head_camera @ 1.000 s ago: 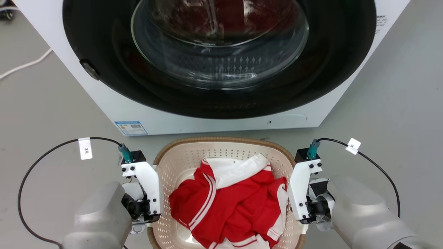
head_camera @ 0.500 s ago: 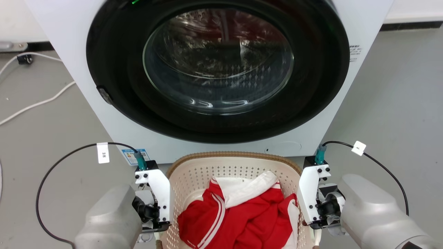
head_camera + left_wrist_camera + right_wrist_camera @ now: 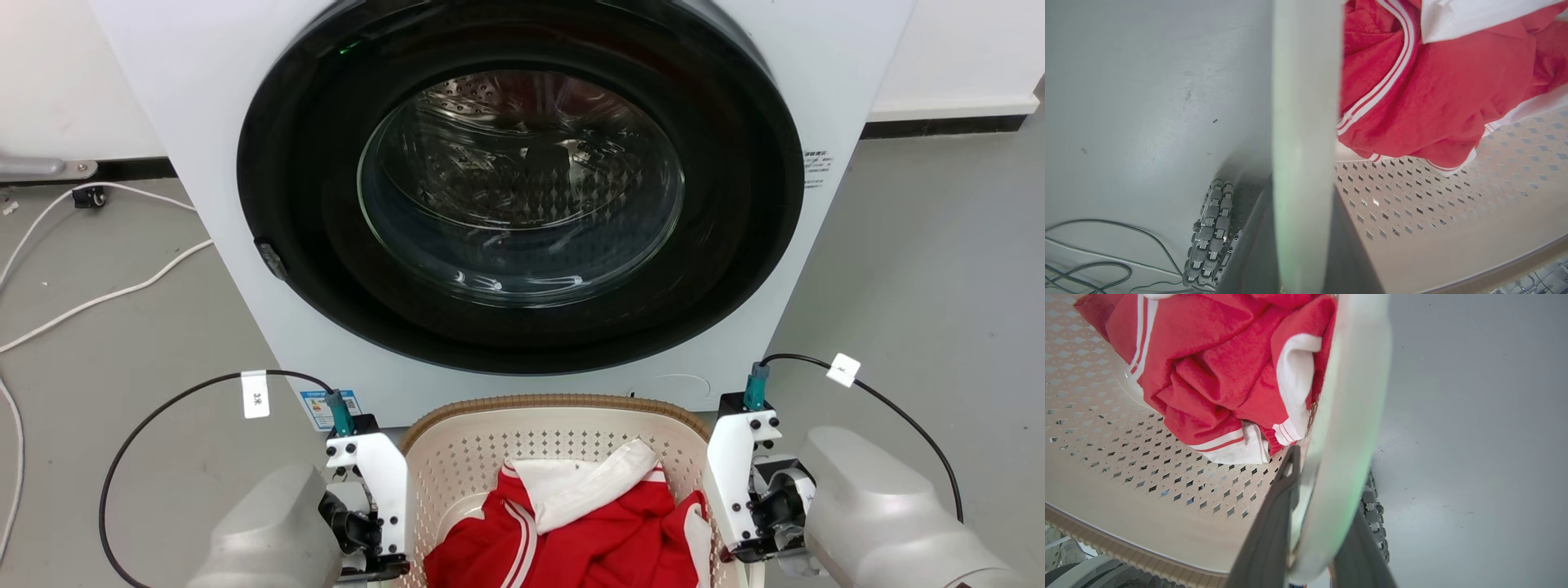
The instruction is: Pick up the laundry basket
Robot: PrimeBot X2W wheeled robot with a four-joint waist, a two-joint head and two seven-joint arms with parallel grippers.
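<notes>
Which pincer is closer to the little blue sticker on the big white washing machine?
Left. The left pincer clamps the cream perforated plastic basket near the small blue sticker; the right pincer grips its opposite wall, farther away.

Head view: laundry basket (image 3: 563, 406) near half cut by bottom edge, red-white garment (image 3: 604, 539) too. Washing machine (image 3: 180, 163) top cut off; its sticker (image 3: 314, 406) partly behind left wrist, unreadable. 2 cable tags (image 3: 255, 394) too small to read. Wrist views: basket rim betw. left gripper (image 3: 1302, 188) & right gripper (image 3: 1331, 469) fingers just blur, hiding tips.
</notes>
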